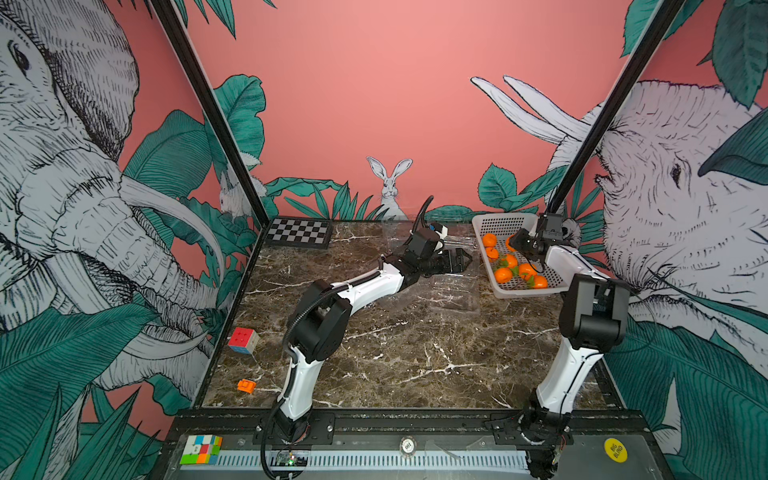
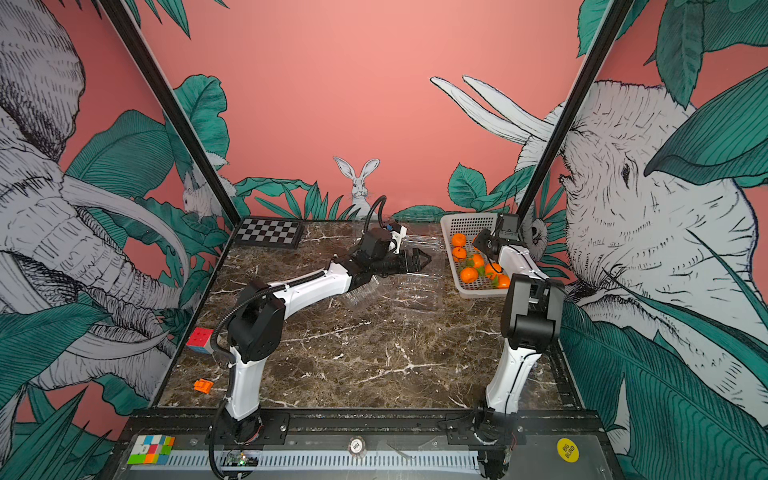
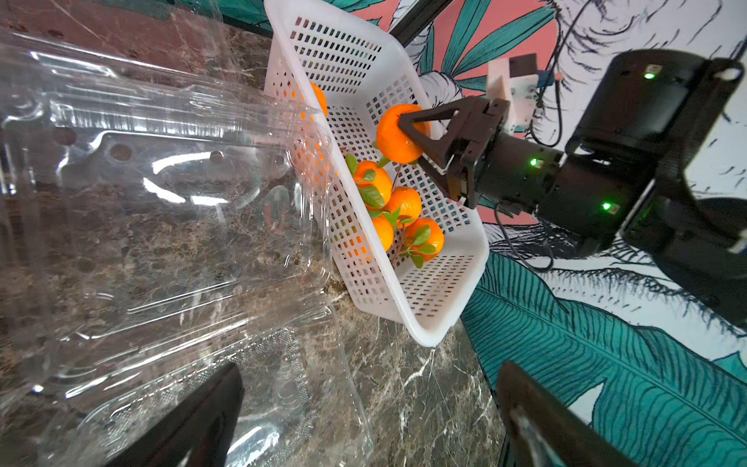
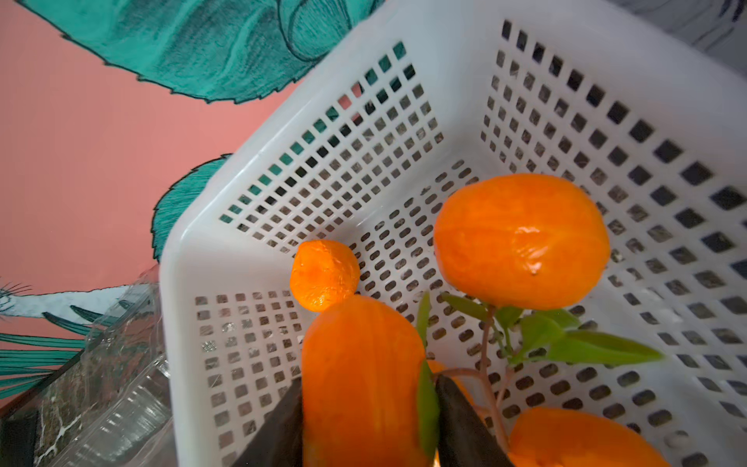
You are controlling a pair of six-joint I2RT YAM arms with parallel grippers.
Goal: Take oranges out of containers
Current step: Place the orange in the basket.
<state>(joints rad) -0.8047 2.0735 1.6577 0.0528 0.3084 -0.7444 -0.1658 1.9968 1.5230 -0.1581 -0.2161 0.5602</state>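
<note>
My right gripper (image 1: 516,242) hangs over the white basket (image 1: 498,222), shut on one orange (image 3: 398,133). In the right wrist view that orange (image 4: 364,376) fills the gap between the two dark fingers. Several more oranges (image 1: 503,275), some with green leaves, lie on the basket floor. My left gripper (image 1: 465,259) stands open with nothing between its fingers, just left of the basket. It reaches over clear containers (image 3: 161,202) that lie open on the marble with no fruit inside. Another clear container (image 1: 455,295) lies under my left forearm.
A chessboard (image 1: 298,232) lies at the back left. A Rubik's cube (image 1: 243,340) and a small flat orange block (image 1: 246,386) sit near the left wall. A second colourful cube (image 1: 200,449) rests on the front rail.
</note>
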